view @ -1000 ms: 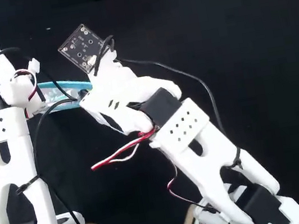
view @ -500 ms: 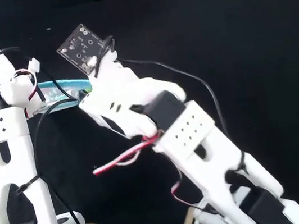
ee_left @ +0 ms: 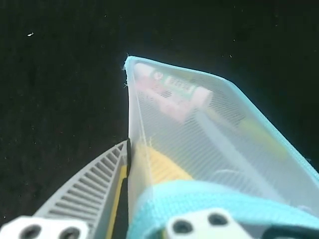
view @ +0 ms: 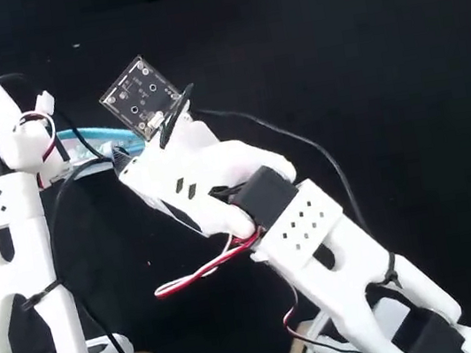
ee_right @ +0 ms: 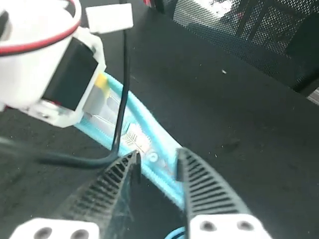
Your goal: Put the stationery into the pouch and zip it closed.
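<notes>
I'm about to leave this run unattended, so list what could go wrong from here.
1. A black cable crosses the pouch just ahead of the right claw; a pull along the zip may snag it.
2. The right claw stands open astride the pouch's edge; closing here may just pinch the trim without moving the zip.
3. The left claw grips the pouch at one end; a hard tug could slip it loose, with the stationery inside.

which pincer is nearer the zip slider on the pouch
Right. The right pincer straddles the zip slider, jaws apart, on the rim of the pouch; the left pincer clamps the pouch farther along, off the slider.
</notes>
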{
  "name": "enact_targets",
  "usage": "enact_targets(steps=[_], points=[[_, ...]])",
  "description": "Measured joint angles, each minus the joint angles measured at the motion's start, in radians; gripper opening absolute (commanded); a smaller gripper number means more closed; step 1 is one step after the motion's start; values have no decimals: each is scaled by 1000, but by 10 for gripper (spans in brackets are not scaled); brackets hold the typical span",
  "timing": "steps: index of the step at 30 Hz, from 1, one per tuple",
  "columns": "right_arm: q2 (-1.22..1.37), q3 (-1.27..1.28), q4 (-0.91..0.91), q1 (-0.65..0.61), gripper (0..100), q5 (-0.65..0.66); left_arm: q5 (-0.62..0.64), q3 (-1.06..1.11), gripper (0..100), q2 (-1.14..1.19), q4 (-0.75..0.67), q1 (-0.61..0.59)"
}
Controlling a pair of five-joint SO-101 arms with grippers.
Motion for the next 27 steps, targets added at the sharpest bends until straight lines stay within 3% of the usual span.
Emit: enact_targets(steps=[11, 20, 23, 27], points=[[12, -58, 66, -2, 126, -29, -2, 8, 30, 0, -2, 17], [112, -97, 75, 0, 90, -32, -3, 8, 30, 0, -2, 23], [118, -138, 133, 0, 17, -32, -3, 9, 30, 0, -2, 23], [123, -256, 276, 2, 89, -34, -3, 9, 30, 0, -2, 23]])
